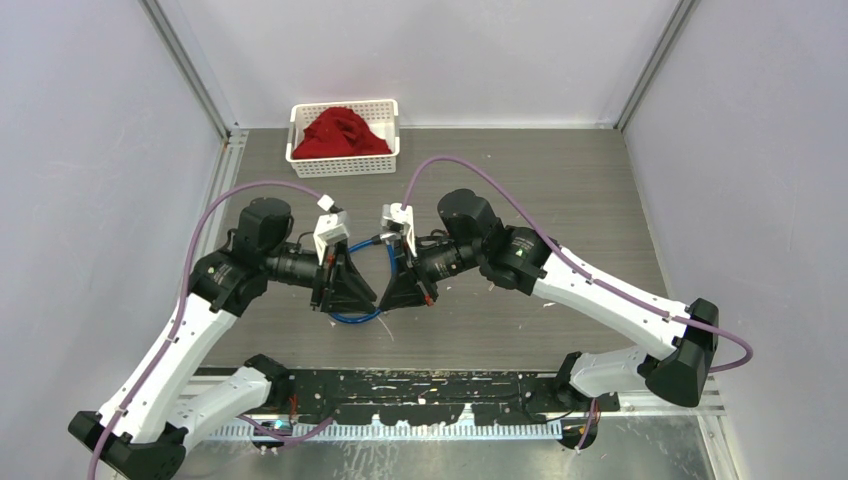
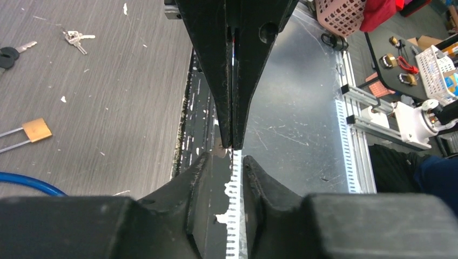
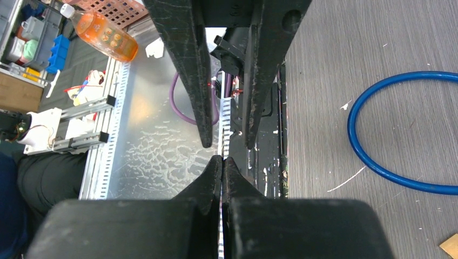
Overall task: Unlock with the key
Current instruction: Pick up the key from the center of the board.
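Observation:
In the left wrist view a brass padlock (image 2: 36, 129) with a long shackle lies on the grey table at the left. Farther off lie a small bunch of silver keys (image 2: 77, 38) and a black-headed key (image 2: 11, 54). None of these is touched. My left gripper (image 2: 227, 157) is open by a narrow gap with the end of a thin thing between its fingers. My right gripper (image 3: 222, 158) is shut on the same thing. The two grippers (image 1: 372, 298) (image 1: 386, 301) meet tip to tip above the table's near middle, well above the lock and keys.
A blue cable loop (image 3: 378, 156) lies on the table under the grippers (image 1: 355, 317). A white basket (image 1: 300, 156) holding red cloth stands at the back. The black rail (image 1: 430, 385) marks the table's near edge.

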Motion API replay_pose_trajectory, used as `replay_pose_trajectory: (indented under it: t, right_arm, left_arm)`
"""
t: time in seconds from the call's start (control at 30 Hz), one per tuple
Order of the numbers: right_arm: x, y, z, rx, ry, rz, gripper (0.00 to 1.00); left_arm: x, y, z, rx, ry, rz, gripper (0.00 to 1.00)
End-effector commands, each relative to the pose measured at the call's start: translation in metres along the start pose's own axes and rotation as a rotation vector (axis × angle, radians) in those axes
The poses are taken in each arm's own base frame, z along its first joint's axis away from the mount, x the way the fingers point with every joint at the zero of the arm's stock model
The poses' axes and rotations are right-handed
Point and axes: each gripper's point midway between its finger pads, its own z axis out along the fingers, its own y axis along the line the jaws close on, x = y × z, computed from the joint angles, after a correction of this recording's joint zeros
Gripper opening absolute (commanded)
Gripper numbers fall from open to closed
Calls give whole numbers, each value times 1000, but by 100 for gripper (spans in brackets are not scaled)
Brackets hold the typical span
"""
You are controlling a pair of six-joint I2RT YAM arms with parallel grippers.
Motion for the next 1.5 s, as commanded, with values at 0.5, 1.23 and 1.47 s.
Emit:
replay_pose_trajectory:
  t: [0.5,1.23,1.47]
  right_arm:
    - [-36,9,-10,29,-126,-69,57]
    - [-65,-34,-29,-202,-392,342,78]
    - [-58,-41,-22,-252,-400,405,72]
  left_arm:
    - [-5,-11,-11,6,34,166,0]
    - [-19,21,-37,-201,255,1960,0]
    - [-24,3,-30,-198,161,2296,0]
